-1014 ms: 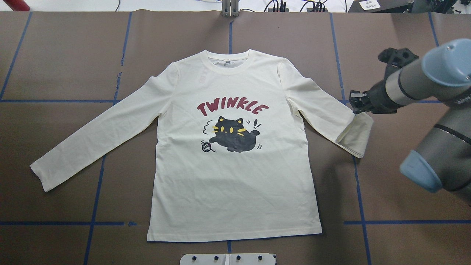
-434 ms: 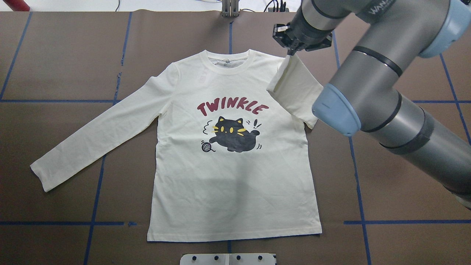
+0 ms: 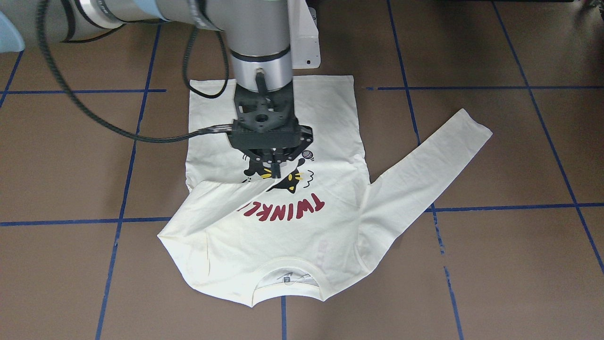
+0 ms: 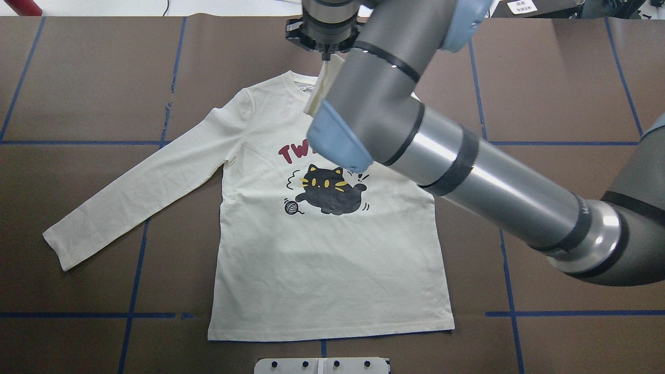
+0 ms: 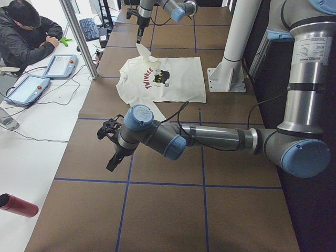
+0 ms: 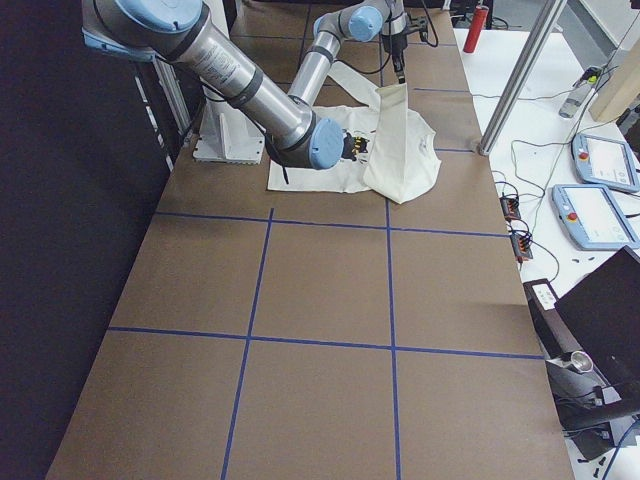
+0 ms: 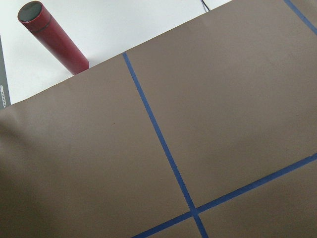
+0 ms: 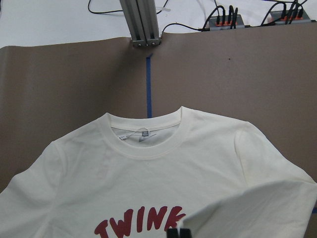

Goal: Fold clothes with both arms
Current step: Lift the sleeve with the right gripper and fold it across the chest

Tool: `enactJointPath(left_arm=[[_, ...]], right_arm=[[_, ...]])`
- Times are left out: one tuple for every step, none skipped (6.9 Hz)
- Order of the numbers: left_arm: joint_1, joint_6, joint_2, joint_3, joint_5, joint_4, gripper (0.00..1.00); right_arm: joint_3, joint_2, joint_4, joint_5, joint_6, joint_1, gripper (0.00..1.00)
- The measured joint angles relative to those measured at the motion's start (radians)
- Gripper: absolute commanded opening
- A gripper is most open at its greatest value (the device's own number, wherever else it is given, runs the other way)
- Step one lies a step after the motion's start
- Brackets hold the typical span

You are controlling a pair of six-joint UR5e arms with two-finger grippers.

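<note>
Cream long-sleeved T-shirt (image 4: 332, 259) lies flat on the brown worktop (image 4: 78, 78), printed side up. Black cat print (image 4: 330, 195) is taken as the reference.

- Right gripper (image 3: 271, 171): pressed together on the cuff end of the right sleeve (image 3: 212, 198) and raised above the shirt. In the overhead view it sits on the collar side of the cat print. The sleeve runs up from the shoulder to the gripper, over the chest, and crosses part of the red lettering beside the cat print.
- Right wrist view: collar (image 8: 143, 144) is flat and round. The lifted sleeve fabric is in the lower right corner.
- Left sleeve (image 4: 140, 192): stretched out flat and straight, angling away from the cat print towards the hem side.
- Left gripper (image 5: 111, 160): well apart from the cat print, past the left sleeve's cuff, hanging over bare worktop and touching nothing. Cannot tell whether it is spread or closed.
- Left wrist view: only worktop, blue tape lines (image 7: 158, 134) and a red cylinder (image 7: 52, 42) standing on the white surface past the worktop edge.
</note>
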Motion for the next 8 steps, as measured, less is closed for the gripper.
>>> enactJointPath(left_arm=[[0.0,0.0,0.0,0.004,0.0,-0.001,1.0],[0.0,0.0,0.0,0.006,0.0,-0.001,1.0],[0.0,-0.001,0.0,0.007,0.0,-0.001,1.0],[0.0,-0.001,0.0,0.007,0.0,-0.001,1.0],[0.0,-0.001,0.0,0.007,0.0,-0.001,1.0],[0.001,-0.001,0.0,0.007,0.0,-0.001,1.0],[0.001,-0.001,0.0,0.007,0.0,-0.003,1.0],[0.002,0.0,-0.005,0.004,0.0,-0.007,1.0]], right_arm=[[-0.133,0.045,0.099,-0.083,0.041,-0.073,0.0],[-0.261,0.086,0.205,-0.17,0.101,-0.138,0.0],[-0.359,0.12,0.275,-0.241,0.171,-0.188,0.0],[-0.434,0.154,0.323,-0.287,0.232,-0.219,0.61],[-0.495,0.196,0.352,-0.305,0.299,-0.232,0.99],[-0.534,0.229,0.363,-0.311,0.347,-0.236,1.0],[-0.562,0.253,0.366,-0.312,0.368,-0.237,1.0],[-0.579,0.269,0.366,-0.31,0.376,-0.234,1.0]])
